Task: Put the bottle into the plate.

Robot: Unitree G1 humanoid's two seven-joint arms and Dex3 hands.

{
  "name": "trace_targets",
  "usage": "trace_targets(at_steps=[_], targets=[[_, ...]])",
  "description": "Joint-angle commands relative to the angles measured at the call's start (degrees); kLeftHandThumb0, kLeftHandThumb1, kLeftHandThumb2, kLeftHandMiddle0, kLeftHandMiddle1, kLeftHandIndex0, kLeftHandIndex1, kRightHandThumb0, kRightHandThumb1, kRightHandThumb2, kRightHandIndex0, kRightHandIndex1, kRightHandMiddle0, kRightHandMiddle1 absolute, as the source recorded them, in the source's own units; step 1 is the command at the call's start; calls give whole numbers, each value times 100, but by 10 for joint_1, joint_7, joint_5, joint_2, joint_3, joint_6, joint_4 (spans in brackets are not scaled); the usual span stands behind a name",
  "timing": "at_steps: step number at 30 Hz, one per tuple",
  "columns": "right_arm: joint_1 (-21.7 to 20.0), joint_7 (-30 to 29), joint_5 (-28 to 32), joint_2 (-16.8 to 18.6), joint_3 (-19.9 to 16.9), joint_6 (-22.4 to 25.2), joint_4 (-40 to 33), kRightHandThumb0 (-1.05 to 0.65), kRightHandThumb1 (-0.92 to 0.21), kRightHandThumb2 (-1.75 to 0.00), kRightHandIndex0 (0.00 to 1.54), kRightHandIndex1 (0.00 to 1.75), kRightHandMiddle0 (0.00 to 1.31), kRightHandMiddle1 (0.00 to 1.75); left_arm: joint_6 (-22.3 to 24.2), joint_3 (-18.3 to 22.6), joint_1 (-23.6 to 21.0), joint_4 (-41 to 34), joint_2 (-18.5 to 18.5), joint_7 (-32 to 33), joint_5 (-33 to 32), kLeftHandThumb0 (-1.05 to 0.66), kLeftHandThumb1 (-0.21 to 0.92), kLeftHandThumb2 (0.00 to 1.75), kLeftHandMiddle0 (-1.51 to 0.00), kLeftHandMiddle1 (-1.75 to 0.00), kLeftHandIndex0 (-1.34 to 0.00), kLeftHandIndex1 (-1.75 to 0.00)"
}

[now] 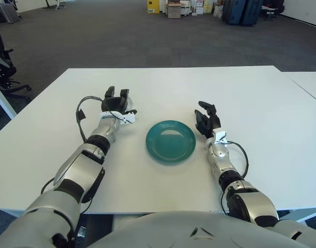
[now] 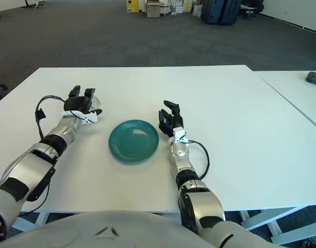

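The left hand (image 1: pixel 116 103) is out on the white table (image 1: pixel 251 103), left of and slightly beyond the teal plate (image 1: pixel 170 140). Its dark fingers are spread open beside something pale and see-through — in the right eye view a clear shape shows between and just right of the fingers, which I take to be the bottle (image 2: pixel 93 99), though most of it is hidden by the hand. So the bottle sits left of the plate, beside that hand but not grasped, and not yet on the plate. Whether it still touches the table I cannot tell.

The right hand (image 1: pixel 206 122) shows just right of the plate, fingers loosely spread and holding nothing; it looks idle.

The plate itself lies flat between the two hands, near the middle of the table's near half, and nothing is in it.

My reading: the grasp has not been made yet, and the carry has not begun. The next move calls for grasping the bottle, lifting it enough to clear the plate's rim, swinging the left hand right and a little nearer until the bottle is over the plate's centre, then lowering it and letting the fingers spread. There is no grip yet, and a light clear bottle could slip or tip on release, so a low, slow set-down would be wise.
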Motion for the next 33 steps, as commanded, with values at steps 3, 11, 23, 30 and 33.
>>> trace_targets(at_steps=[3,11,23,30,33], targets=[[35,-1,-1,-1,-1,18,26,-66,-92,-65,51,0,6,94,9,-28,-35,33,7,6,12,-105,92,70,0,0,0,-38],[39,-3,-4,-5,2,16,25,-67,-92,-67,51,0,5,94,30,-51,-44,52,4,6,10,-105,92,74,0,0,0,-33],[42,12,-2,-11,4,20,25,-67,-92,-69,52,1,5,93,69,-59,-50,64,-4,-14,-3,-105,92,78,0,0,0,-25],[44,12,-5,-14,6,15,26,-67,-92,-70,52,1,6,93,78,-61,-53,68,-4,-22,-7,-105,92,80,0,0,0,-16],[45,11,-6,-14,6,12,26,-67,-92,-70,52,1,8,94,80,-61,-54,69,-3,-26,-9,-105,92,81,0,0,0,-14]])
